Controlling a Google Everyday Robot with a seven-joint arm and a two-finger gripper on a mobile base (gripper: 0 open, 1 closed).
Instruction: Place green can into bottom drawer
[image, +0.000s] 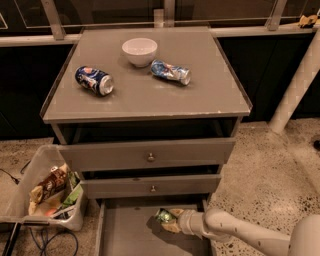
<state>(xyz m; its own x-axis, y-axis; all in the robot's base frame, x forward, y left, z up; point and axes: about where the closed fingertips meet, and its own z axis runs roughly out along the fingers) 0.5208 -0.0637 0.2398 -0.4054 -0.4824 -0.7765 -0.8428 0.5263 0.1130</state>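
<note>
The green can (163, 216) is held lying sideways in my gripper (170, 220), just above the floor of the open bottom drawer (130, 235). The gripper reaches in from the lower right on a white arm (240, 235) and is shut on the can. The can sits near the drawer's back right part, below the middle drawer's front. Its underside is hidden by the fingers.
On the cabinet top (210, 95) stand a white bowl (139, 51), a dark blue can (94, 80) and a light blue dented can (171, 72). Two upper drawers with knobs (150, 157) are partly pulled out. A clear bin of snacks (47, 192) stands at the left.
</note>
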